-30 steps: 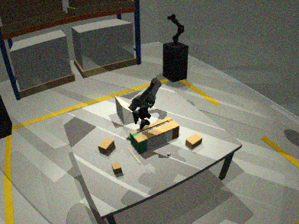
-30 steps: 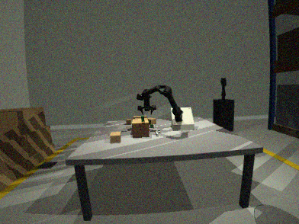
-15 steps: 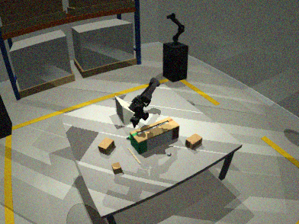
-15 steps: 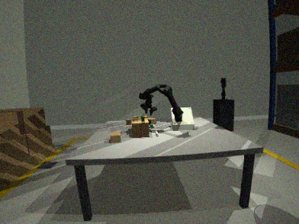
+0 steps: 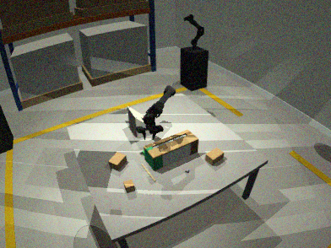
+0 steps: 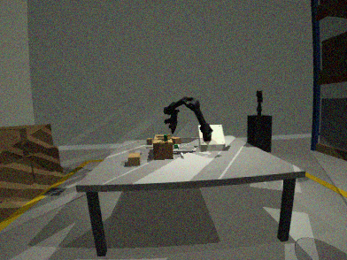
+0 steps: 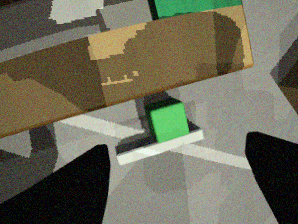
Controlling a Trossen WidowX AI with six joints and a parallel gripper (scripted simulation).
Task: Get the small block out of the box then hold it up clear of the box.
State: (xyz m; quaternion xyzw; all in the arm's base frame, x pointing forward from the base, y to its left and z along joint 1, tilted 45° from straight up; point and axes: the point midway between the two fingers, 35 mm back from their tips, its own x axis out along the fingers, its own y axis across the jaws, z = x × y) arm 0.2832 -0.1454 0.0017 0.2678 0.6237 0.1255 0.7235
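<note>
The wooden box (image 5: 158, 150) (image 6: 163, 150) (image 7: 150, 60) stands on the table, with a green end at its left in the top view and a clear front. The small green block (image 7: 170, 121) (image 6: 175, 146) is outside the box, close beside its wall. In the wrist view it sits against a low white-edged ledge (image 7: 161, 147). My gripper (image 5: 149, 137) (image 6: 173, 132) (image 7: 178, 148) is open and empty, pointing down above the block, which appears between the two dark fingers. The fingers do not touch it. The exact height gap is hard to tell.
Wooden blocks lie on the table (image 5: 198, 181): one at the left (image 5: 117, 160), a smaller one (image 5: 129, 186) at the front left, and one at the right (image 5: 214, 156). A thin stick (image 5: 148, 172) lies before the box. A white panel (image 6: 212, 135) stands near the arm's base.
</note>
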